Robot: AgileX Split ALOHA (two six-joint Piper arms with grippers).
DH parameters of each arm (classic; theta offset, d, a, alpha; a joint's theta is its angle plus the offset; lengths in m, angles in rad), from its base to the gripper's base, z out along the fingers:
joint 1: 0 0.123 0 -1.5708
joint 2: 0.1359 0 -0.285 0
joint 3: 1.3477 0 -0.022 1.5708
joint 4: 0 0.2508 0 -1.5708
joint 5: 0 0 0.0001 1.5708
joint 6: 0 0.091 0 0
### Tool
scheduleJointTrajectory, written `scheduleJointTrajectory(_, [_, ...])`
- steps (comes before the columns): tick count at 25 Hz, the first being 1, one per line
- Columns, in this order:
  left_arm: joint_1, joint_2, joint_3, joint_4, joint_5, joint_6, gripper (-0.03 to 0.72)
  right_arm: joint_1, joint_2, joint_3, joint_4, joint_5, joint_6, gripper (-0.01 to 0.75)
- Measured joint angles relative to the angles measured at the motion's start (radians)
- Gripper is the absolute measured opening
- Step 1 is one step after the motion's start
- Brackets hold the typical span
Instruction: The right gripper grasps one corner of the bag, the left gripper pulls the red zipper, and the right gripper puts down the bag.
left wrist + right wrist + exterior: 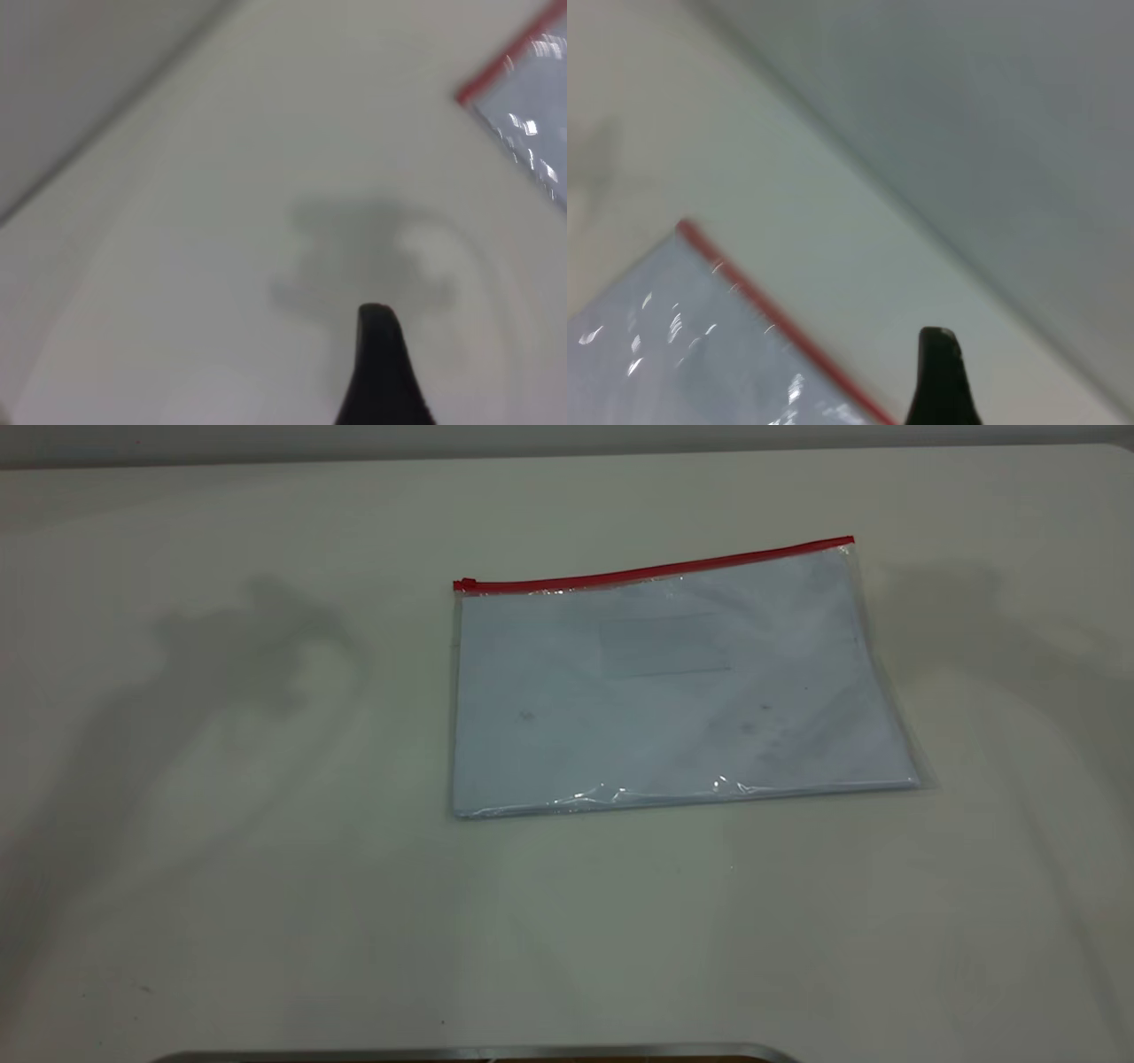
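Observation:
The bag (673,682) lies flat on the white table, with white sheets inside. The red zipper (656,569) runs along its far edge, with the slider tab (464,585) at the left end. The corner of the bag (849,547) at the strip's right end lies flat. Neither arm shows in the exterior view, only their shadows. My left gripper (443,376) hovers over bare table to the left of the bag (532,133); one finger (381,363) shows, nothing in it. My right gripper (1005,381) hovers beyond the red zipper (771,310), one finger (941,381) showing, empty.
The table's far edge (567,452) runs just behind the bag and shows in both wrist views. A dark metal edge (478,1054) sits at the near side of the table. Arm shadows fall left and right of the bag.

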Motion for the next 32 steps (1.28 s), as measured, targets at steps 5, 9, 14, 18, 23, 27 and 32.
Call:
scheduleJointTrajectory(5, [0.000,-0.243,-0.001,0.011,0.060,-0.113,0.590,0.000,-0.301,0.000,-0.133,0.068,0.262,0.576])
scheduleJointTrajectory(9, [0.000,-0.373,-0.003,0.011,0.107,-0.144,0.590,0.000,-0.521,0.028,-0.217,0.127,0.410,0.576])
scheduleJointTrajectory(14, [0.000,-0.448,-0.001,0.012,0.111,-0.190,0.590,0.000,-0.828,0.251,-0.240,0.137,0.467,0.576])
scheduleJointTrajectory(18, [0.000,-0.487,0.062,0.012,0.111,-0.278,0.590,0.000,-1.051,0.480,-0.240,0.138,0.486,0.576])
scheduleJointTrajectory(23, [0.000,-0.569,0.249,0.012,0.111,-0.334,0.590,0.000,-1.264,0.722,-0.244,0.180,0.520,0.576])
scheduleJointTrajectory(27, [0.000,-0.660,0.445,0.012,0.111,-0.348,0.590,0.000,-1.376,0.875,-0.247,0.237,0.528,0.576])
scheduleJointTrajectory(32, [0.000,-0.803,0.721,0.012,0.111,-0.359,0.590,0.000,-1.464,1.061,-0.251,0.253,0.530,0.576])
